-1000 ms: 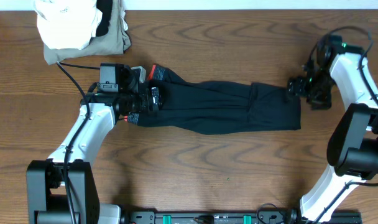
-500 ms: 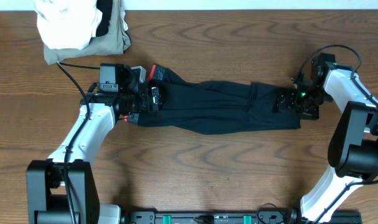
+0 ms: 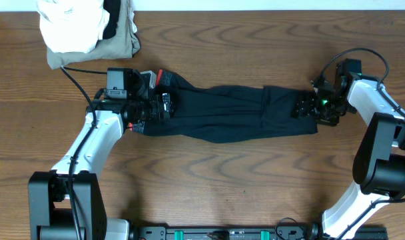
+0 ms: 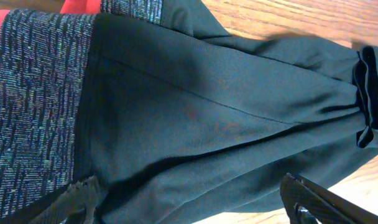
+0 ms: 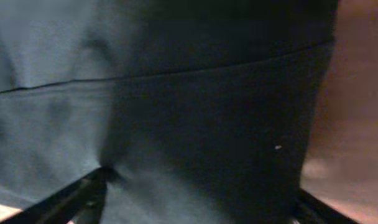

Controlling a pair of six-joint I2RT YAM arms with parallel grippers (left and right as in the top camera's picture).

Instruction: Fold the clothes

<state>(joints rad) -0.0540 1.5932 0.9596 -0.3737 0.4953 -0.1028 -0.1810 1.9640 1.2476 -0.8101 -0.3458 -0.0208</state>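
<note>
Table is carrying everything, wood grain running side to side. Black trousers are lying stretched lengthwise across its middle, waist end toward the left arm and leg end toward the right arm, mostly flat with a few long creases.

Left arm is reaching in from the near-left corner. Right arm is curving in from the right side.

Left gripper is sitting over the waist end with jaws standing wide. Its wrist view is showing both fingers far apart, low over the fabric, nothing pinched between them.

Right gripper is sitting at the leg end, jaws also spread wide. Its fingers are showing at both lower corners of the wrist view, on or just over black cloth; can't tell which. No pinch is showing.

White cloth is sitting folded at the far-left corner on top of a khaki garment, apart from the trousers.

Grey waistband is filling the left of the left wrist view, with the red-orange edge peeking out beyond it. Leg hem is bunching slightly at the right of that view.
</note>
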